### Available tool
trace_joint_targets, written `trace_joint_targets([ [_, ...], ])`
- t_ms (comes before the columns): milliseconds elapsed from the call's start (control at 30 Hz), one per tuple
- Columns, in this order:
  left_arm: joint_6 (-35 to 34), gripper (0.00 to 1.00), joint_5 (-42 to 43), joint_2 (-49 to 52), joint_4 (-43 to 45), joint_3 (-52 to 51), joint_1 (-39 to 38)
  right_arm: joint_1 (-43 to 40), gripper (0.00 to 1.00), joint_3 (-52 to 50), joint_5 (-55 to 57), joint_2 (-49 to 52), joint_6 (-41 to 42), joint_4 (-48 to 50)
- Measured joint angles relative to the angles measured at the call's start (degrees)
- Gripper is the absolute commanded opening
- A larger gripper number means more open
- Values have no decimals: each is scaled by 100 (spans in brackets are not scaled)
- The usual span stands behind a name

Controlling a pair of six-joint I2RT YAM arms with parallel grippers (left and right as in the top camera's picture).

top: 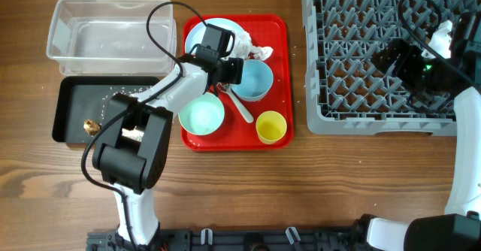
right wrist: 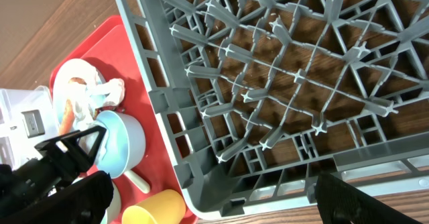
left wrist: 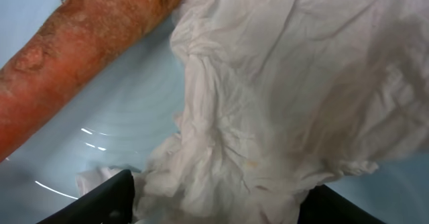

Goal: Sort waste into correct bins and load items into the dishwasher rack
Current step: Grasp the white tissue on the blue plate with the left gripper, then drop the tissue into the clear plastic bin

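My left gripper [top: 233, 65] is low over the light blue plate [top: 197, 33] on the red serving tray [top: 279, 71]. In the left wrist view its fingers [left wrist: 221, 207] are open on either side of a crumpled white napkin [left wrist: 281, 96]. The napkin lies on the plate [left wrist: 127, 110] beside an orange carrot piece [left wrist: 87, 43]. A light blue bowl, a mint green bowl, a yellow cup [top: 271, 126] and a white spoon [top: 242, 108] are on the red tray. My right gripper [top: 389, 58] is open and empty above the grey rack [top: 376, 119], with its fingers [right wrist: 214, 204] over the rack's middle.
A clear tub [top: 105, 29] stands at the back left. In front of it a black tray [top: 75, 101] holds a brown lump [top: 92, 125] and scattered rice. The right wrist view also shows the cup [right wrist: 157, 210] and a bowl [right wrist: 124, 143].
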Motion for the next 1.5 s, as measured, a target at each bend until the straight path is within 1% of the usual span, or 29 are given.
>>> trace_joint_targets([
  [33, 0, 57, 37, 0, 0, 0, 0, 0, 100, 0, 0, 0, 0, 0],
  [67, 0, 37, 63, 0, 0, 0, 0, 0, 100, 0, 0, 0, 0, 0],
  [100, 26, 29, 133, 0, -2, 0, 0, 0, 100, 0, 0, 0, 0, 0],
  [133, 7, 25, 205, 0, -7, 0, 0, 0, 100, 0, 0, 0, 0, 0],
  [300, 37, 25, 483, -37, -109, 0, -9, 0, 100, 0, 0, 0, 0, 0],
  [500, 35, 27, 599, -616, -317, 0, -11, 0, 100, 0, 0, 0, 0, 2],
  [600, 22, 12, 632, -955, -356, 4, -24, 0, 100, 0, 0, 0, 0, 0],
  [633, 24, 5, 634, -1021, -374, 7, -33, 0, 100, 0, 0, 0, 0, 0],
  [933, -72, 4, 647, -1139, -745, 13, -24, 0, 100, 0, 0, 0, -4, -9],
  [1067, -162, 4, 490, -1884, -737, 13, 564, 0, 100, 0, 2, 0, -39, -4],
  [1167, -201, 5, 31, -2509, -317, 68, 1432, 0, 100, 0, 0, 0, -44, -4],
  [1267, -203, 9, -199, -2326, 146, 101, 2037, 0, 100, 0, 2, 0, -44, -4],
  [1300, -210, 22, -236, -2107, 348, 101, 2199, 0, 100, 0, 0, 0, -44, -4],
  [1333, -221, 42, -278, -1895, 452, 101, 2295, 0, 100, 0, 0, 0, -44, -4],
  [1367, -208, 80, -299, -1637, 509, 101, 2387, 0, 100, 0, 0, 0, -44, -7],
  [1400, -219, 100, -304, -1349, 560, 101, 2468, 0, 100, 0, 0, 0, -44, -11],
  [1500, -243, 100, -306, -857, 553, 94, 2594, 0, 100, 0, 0, 0, -44, -22],
])
